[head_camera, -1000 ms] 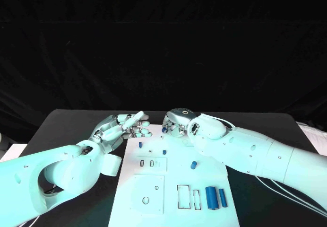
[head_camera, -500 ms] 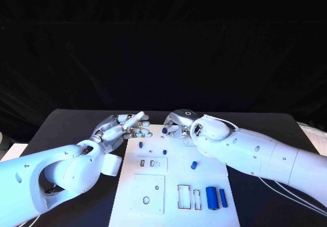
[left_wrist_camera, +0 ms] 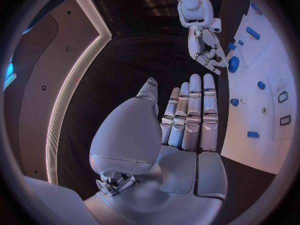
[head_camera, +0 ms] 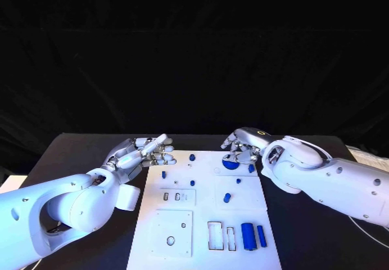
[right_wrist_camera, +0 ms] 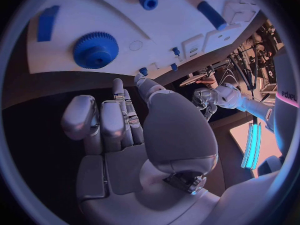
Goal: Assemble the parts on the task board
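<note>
The white task board [head_camera: 203, 216] lies in the middle of the black table. A blue gear [head_camera: 231, 165] lies flat on its far end, also seen as the gear [right_wrist_camera: 95, 49] in the right wrist view and the gear [left_wrist_camera: 233, 63] in the left wrist view. My right hand [head_camera: 243, 145] hovers just behind the gear, fingers pointing down and holding nothing; its fingers [right_wrist_camera: 106, 122] are loosely bent. My left hand [head_camera: 146, 152] is at the board's far left corner, its fingers [left_wrist_camera: 190, 115] straight and side by side, empty. Small blue pegs [head_camera: 192, 183] stand on the board.
Two blue cylinders [head_camera: 248, 236] lie side by side at the board's near right, beside two rectangular slots [head_camera: 216, 234]. A short blue piece [head_camera: 227, 197] lies mid-board. Black table [head_camera: 324, 236] flanks the board on both sides.
My right hand has moved to the right, away from the board's far middle, and the blue gear now lies uncovered on the board. The left hand has barely moved.
</note>
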`<act>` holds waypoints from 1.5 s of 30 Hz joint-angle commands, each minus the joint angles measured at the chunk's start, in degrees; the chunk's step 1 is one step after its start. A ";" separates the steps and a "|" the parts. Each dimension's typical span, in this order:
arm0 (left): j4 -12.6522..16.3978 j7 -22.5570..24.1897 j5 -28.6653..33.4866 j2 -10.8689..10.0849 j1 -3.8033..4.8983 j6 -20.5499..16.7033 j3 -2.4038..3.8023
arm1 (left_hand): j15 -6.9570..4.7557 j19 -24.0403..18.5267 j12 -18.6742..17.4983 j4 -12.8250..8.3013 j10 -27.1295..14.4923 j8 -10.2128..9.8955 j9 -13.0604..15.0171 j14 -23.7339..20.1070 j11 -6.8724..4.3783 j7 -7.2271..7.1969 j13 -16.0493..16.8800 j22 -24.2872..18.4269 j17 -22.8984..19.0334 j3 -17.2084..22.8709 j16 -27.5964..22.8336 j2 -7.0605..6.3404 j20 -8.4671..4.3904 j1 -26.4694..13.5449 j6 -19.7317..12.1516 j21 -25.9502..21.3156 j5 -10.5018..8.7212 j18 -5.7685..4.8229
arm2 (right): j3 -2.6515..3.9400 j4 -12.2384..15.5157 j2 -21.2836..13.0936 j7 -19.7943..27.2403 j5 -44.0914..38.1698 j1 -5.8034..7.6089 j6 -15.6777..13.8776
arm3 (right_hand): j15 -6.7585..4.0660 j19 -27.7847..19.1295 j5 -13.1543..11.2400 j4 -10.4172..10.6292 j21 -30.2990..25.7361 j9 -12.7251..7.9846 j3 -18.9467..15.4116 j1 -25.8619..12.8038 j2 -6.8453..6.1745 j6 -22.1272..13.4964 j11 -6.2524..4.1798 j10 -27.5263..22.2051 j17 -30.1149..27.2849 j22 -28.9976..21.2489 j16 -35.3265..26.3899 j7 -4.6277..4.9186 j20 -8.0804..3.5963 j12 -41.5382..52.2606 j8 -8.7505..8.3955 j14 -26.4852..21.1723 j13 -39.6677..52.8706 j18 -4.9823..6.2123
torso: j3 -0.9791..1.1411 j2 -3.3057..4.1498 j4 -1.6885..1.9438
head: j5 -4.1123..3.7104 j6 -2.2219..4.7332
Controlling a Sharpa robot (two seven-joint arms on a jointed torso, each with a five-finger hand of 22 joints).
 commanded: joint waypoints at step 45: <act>-1.17 -0.43 0.35 0.76 0.07 1.78 0.03 | 0.07 -0.09 -0.30 -0.83 -0.39 -0.32 0.09 -0.20 0.12 0.07 0.13 -0.14 0.37 0.11 -0.48 0.70 0.33 1.01 -0.31 -0.34 0.06 0.68 | -0.35 -5.69 4.38 -10.43 -0.79 -1.14 6.50 | 0.37 4.06 2.75 6.08 9.79 0.22 -14.79 7.75 4.58 0.17 -0.34 5.21 23.51 15.51 14.61 -0.15 0.30 62.90 1.51 4.88 69.90 -3.05 | 0.31 -0.25 -0.83 | 0.70 -0.82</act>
